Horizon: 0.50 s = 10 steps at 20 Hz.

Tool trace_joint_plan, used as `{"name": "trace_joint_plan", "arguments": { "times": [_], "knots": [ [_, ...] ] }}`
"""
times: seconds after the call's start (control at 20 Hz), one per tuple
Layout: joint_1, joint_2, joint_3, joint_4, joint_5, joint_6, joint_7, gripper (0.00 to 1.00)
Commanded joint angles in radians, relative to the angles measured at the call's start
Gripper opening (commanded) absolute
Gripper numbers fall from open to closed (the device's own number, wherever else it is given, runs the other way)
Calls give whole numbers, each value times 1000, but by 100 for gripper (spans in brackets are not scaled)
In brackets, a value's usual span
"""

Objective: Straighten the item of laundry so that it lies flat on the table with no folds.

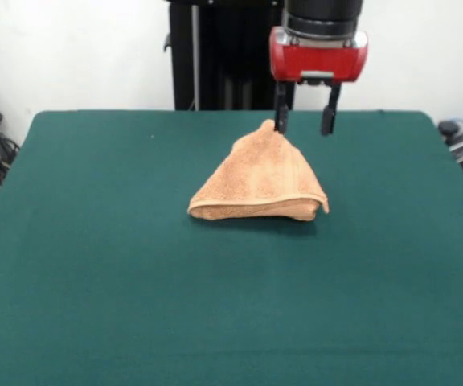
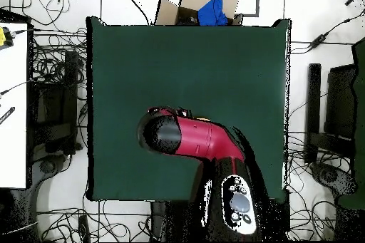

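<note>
I saw the towel [image 1: 260, 181] bunched into a folded peak on the table [image 1: 95, 265], the gripper [image 1: 305, 121] spread above it.

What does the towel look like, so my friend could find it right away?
Look at the big dark green table and go to its middle, just below the red gripper. There sits the towel, orange-tan and fuzzy, bunched into a tent shape with its peak by one open finger. It is the only thing on the table.

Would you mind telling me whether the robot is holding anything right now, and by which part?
The tool stands open; one finger touches the towel's raised peak, but it is not gripped, and the robot holds nothing.
</note>
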State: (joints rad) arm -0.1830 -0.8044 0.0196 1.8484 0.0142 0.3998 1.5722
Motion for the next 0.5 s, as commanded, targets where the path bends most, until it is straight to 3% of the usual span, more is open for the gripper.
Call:
{"name": "trace_joint_plan", "arguments": {
  "times": [0.05, 0.5],
  "knots": [
    [34, 71, 2, -61, 55, 8, 233, 100],
    [54, 97, -8, -82, 74, 6, 235, 100]
  ]
}}
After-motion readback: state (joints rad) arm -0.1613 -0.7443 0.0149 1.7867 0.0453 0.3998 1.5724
